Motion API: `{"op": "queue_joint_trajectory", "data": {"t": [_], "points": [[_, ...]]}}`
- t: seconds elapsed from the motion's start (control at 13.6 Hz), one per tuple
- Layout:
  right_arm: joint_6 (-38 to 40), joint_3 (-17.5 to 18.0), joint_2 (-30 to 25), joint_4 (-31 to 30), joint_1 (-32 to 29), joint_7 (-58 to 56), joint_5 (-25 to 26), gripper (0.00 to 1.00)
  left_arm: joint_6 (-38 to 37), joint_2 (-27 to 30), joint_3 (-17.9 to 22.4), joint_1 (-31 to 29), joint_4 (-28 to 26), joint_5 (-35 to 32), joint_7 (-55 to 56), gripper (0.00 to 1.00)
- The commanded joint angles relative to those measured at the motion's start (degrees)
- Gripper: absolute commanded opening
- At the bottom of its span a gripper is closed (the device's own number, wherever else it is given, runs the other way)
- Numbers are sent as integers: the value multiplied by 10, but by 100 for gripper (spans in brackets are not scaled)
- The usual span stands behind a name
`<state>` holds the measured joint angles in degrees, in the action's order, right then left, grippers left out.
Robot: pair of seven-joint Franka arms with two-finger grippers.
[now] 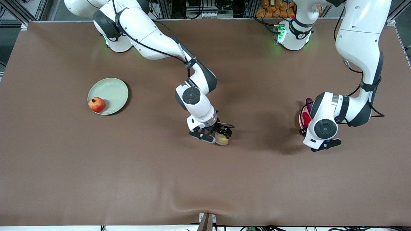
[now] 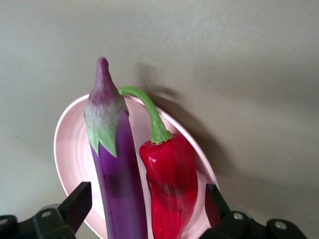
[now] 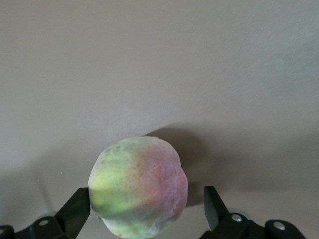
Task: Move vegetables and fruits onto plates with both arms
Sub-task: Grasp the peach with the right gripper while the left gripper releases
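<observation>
On the pale pink plate (image 2: 72,149) the purple eggplant (image 2: 117,169) and the red chili pepper (image 2: 172,184) lie side by side. My left gripper (image 2: 148,209) hangs open over them, one finger on each outer side, gripping neither. The front view shows only the plate's edge (image 1: 301,116) beside the left arm's hand. The yellowish-pink peach (image 3: 139,186) rests on the table mid-table, between the open fingers of my right gripper (image 1: 215,136). One fingertip (image 3: 77,206) is at its skin and the other stands apart. The red pomegranate (image 1: 97,104) sits on the pale green plate (image 1: 112,89).
Brown cloth covers the table (image 1: 128,166). The green plate is toward the right arm's end and the pink plate toward the left arm's end. Both arm bases stand along the edge farthest from the front camera.
</observation>
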<state>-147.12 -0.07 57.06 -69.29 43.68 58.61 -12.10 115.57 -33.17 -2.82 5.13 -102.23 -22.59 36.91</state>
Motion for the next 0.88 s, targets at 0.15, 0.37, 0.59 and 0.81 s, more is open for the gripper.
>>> {"op": "queue_joint_trajectory", "data": {"t": [0.15,0.37,0.59,0.81], "points": [[5,-17,33,28,19,17,16,100,-17,85,-15,0,-3,-2,-9,100],[4,-18,35,28,23,21,15,100,-41,132,-24,-1,-2,38,-14,100],[2,-18,35,28,30,28,15,44,-68,182,-26,-13,0,76,-107,100],[3,-18,33,29,27,27,15,0,-134,209,-27,-55,53,138,-228,100]]}}
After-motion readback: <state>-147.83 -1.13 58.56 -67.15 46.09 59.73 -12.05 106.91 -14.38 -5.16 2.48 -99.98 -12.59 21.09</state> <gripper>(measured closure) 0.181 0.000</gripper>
